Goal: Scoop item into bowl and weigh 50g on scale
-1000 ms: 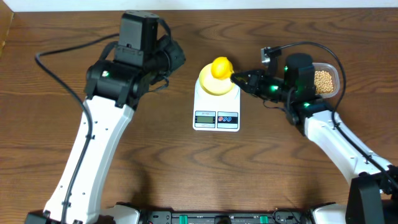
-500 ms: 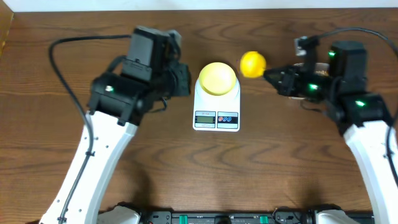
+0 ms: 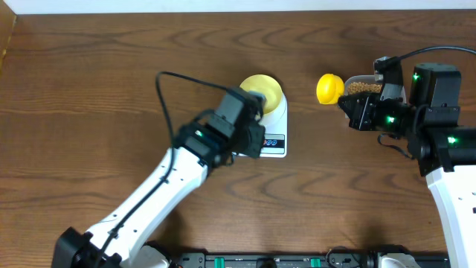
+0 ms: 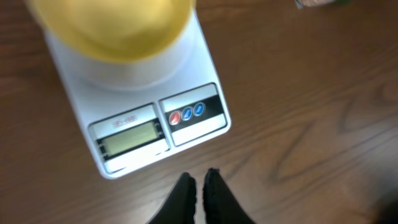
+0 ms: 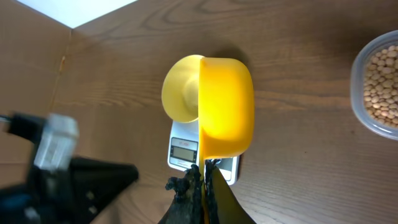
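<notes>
The white scale (image 4: 155, 127) stands mid-table with the pale-yellow bowl (image 3: 262, 88) on its top; no beans show in the bowl (image 4: 118, 25). My left gripper (image 4: 199, 182) is shut and empty, hovering just off the scale's front edge, below the red and blue buttons. My right gripper (image 5: 204, 167) is shut on the handle of a bright yellow scoop (image 5: 227, 106), held in the air right of the bowl (image 5: 180, 93); the scoop (image 3: 329, 88) hides its contents. The tan beans (image 5: 380, 78) lie in a clear tub.
The clear tub (image 3: 363, 86) sits at the back right, partly hidden by my right wrist. My left arm (image 3: 223, 134) covers the scale's display from above. Dark wood table (image 3: 89, 89) all round; a pale wall edge runs along the back.
My left arm has swung right and forward, over the scale's front. My right arm has carried the scoop right, away from the bowl, toward the tub.
</notes>
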